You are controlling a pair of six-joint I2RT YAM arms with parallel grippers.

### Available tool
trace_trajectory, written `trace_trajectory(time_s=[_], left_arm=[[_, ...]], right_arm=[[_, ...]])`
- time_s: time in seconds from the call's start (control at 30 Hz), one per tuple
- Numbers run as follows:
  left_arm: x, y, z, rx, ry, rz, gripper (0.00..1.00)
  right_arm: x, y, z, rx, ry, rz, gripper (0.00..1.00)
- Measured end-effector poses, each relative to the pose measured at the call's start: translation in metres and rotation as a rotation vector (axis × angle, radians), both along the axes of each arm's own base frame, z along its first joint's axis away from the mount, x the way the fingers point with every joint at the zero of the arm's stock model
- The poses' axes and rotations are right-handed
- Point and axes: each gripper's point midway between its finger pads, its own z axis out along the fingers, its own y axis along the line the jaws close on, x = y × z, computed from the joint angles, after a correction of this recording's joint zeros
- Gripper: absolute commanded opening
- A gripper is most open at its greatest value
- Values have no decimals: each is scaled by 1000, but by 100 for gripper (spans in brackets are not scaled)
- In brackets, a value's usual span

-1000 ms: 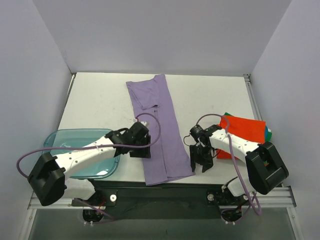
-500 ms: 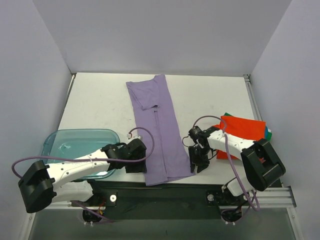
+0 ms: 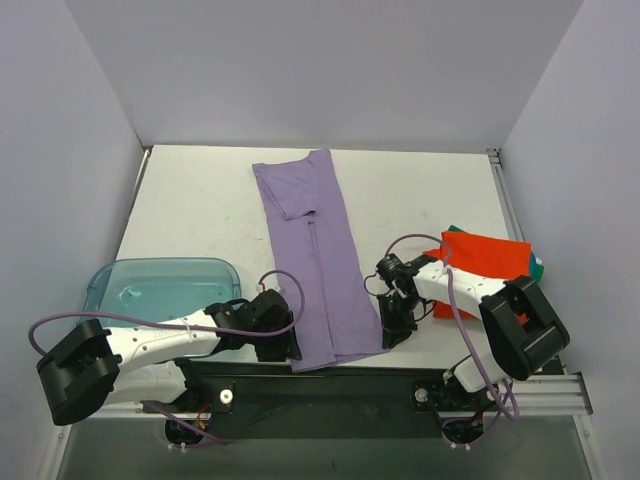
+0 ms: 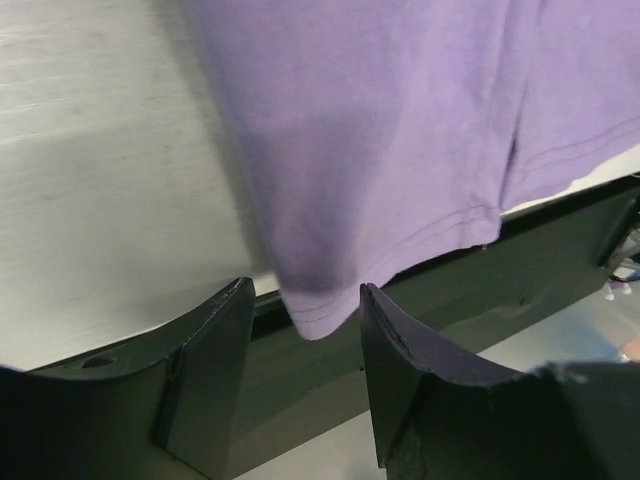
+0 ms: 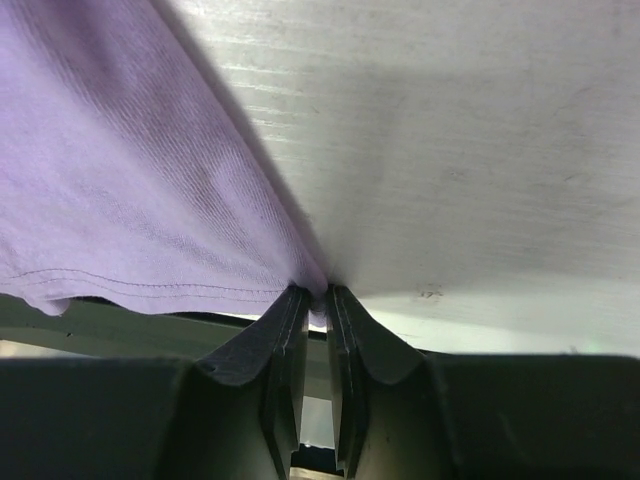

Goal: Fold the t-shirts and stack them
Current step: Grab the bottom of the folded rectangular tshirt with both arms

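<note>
Lavender t-shirt (image 3: 318,262): narrow strip along the bench (image 3: 200,210), hem over near edge; crosswise folds judged pending. Right fingers (image 5: 285,345) pinched on right hem corner; left fingers (image 4: 205,360) apart, straddling left corner. Orange-red t-shirt (image 3: 490,262) folded at right, green-teal t-shirt (image 3: 538,268) edge beneath.

Top cam: high, behind the arm bases, looking down on the whole table (image 3: 200,200). Left wrist cam: very close, low, looking past the left gripper (image 4: 304,290) at the near table edge. Right wrist cam: same, past the right gripper (image 5: 315,292), tighter. All share the near hem of the lavender shirt (image 3: 320,260), opposite corners I think.
</note>
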Motion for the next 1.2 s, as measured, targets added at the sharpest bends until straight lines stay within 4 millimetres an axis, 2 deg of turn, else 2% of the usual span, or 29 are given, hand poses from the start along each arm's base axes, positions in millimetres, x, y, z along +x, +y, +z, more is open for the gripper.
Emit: trace_trajectory(time_s=[0.23,0.67,0.8,0.83,0.9,0.93,1.2], left_arm=[[-5,-9,-1,-29,32,-12,46],[-13,-6,-3,-18,75,9,41],[-17,-4,-6,-12,91,5,26],[-18,-5,-7,-11,94,3,13],[-19,-6,-8,-12,101,-2,3],[-20,-6,-8,-12,103,-5,0],[-26,-6,-7,-8,111,-21,0]], right_arm=[[-3,3,0,3,1,14,14],[-3,4,0,3,12,17,14],[-4,4,0,3,13,17,10],[-4,5,0,4,14,17,6],[-4,5,0,9,18,18,0],[-5,6,1,11,21,20,0],[-14,5,2,12,27,44,0]])
